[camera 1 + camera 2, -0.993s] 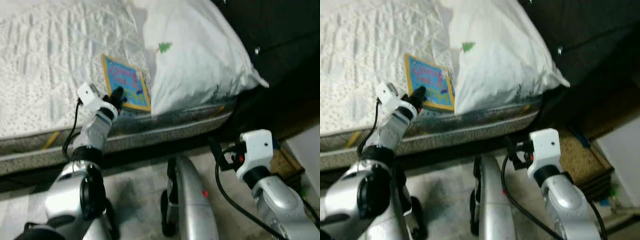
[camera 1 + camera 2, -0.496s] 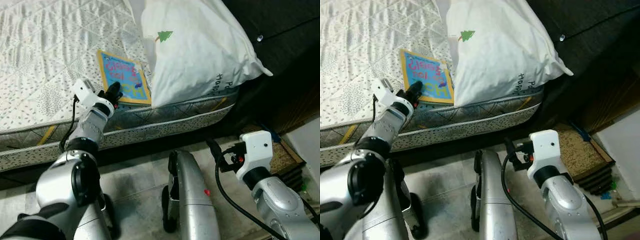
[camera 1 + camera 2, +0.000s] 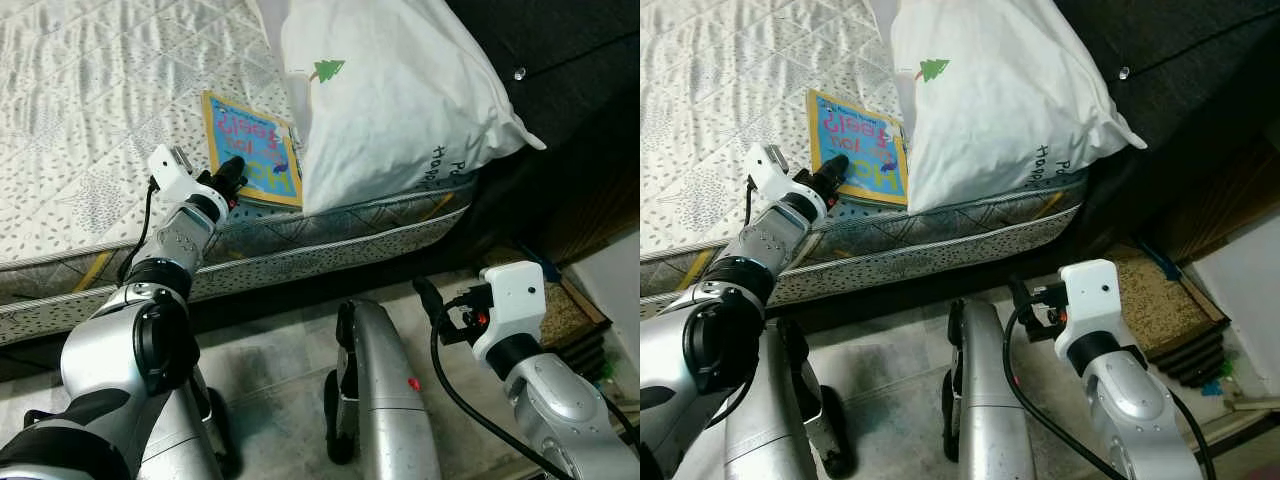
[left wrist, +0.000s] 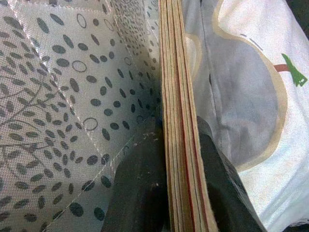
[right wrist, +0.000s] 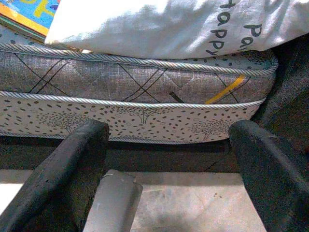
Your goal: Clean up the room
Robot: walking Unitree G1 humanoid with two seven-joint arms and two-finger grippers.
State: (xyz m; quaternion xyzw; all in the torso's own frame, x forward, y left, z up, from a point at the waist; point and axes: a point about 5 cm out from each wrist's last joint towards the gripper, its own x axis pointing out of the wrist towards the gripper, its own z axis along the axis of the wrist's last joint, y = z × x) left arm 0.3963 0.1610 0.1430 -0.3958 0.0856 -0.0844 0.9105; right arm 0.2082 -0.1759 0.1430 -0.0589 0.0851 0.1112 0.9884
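Thin blue picture book with yellow border (image 3: pixel 250 153) at near edge of quilted white mattress (image 3: pixel 90 120), just left of white pillow (image 3: pixel 400 90). Long axis running near to far. Left gripper (image 3: pixel 228 176) clamped on near edge. Right gripper (image 5: pixel 164 159) spread wide, low by the floor, well apart.

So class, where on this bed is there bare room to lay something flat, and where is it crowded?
Free: the quilted mattress left of the book. Crowded: the right end, where the pillow lies against the book, which the left gripper grips at the bed's edge.
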